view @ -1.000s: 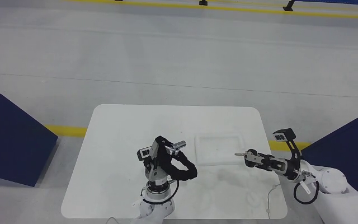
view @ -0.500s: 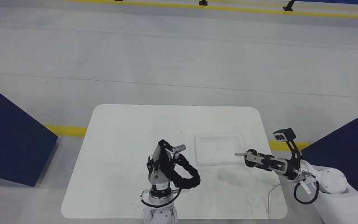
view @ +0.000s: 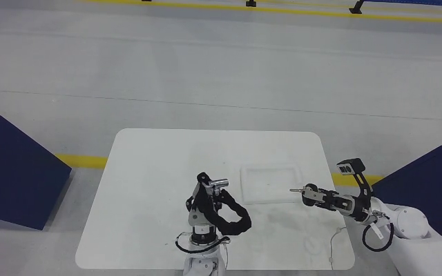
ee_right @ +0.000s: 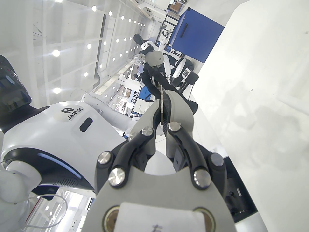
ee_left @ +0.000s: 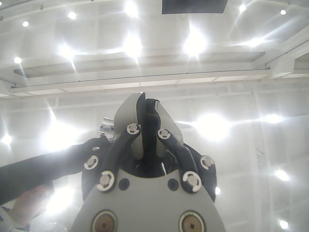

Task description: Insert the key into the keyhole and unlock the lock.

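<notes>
Top view showed the left gripper at the near middle of the desk, raised and turned upward. The lock, a short silver cylinder, jutted right from it, and its black cable looped down on the right side. Whether the fingers were closed could not be told from there. The left wrist view settled it: the two grey fingers were pressed together on the cable, with the silver cylinder showing beside them against the ceiling lights.

To the near right, the right gripper pointed left, with the key sticking out of it. The key's tip sat over the near right corner of a shallow white tray. The right wrist view showed what the top view could not: the fingers pinched the key's flat blade edge-on. Past the key's tip, the lock's round end faced back towards it. Key and lock were well apart, with the tray between them.

The tray lay flat on the desk between the two grippers, right of centre.
</notes>
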`<state>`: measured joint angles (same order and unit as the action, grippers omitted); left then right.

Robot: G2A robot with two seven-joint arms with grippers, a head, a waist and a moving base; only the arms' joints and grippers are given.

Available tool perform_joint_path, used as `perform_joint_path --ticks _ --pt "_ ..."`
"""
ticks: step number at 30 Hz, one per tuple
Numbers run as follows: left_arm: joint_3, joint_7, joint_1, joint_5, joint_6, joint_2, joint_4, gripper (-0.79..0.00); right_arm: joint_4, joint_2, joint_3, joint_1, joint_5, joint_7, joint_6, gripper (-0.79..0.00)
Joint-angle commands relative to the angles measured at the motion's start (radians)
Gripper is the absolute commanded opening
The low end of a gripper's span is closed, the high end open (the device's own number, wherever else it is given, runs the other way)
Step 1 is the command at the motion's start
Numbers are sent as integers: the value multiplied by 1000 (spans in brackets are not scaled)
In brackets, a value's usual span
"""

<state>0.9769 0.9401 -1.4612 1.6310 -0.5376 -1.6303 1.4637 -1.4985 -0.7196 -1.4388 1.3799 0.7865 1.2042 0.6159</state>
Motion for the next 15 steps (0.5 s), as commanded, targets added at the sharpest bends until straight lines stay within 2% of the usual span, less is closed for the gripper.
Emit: perform_joint_path --ticks 1,10,15 --pt "0 0 -1 18 18 -3 -1 -785 0 0 0 0 0 0 0 -785" --pt "2 2 -3 70 60 -18 -18 -785 0 0 0 0 0 0 0 -785" --pt "1 26 -14 118 118 -25 -24 -785 0 0 0 0 0 0 0 -785"
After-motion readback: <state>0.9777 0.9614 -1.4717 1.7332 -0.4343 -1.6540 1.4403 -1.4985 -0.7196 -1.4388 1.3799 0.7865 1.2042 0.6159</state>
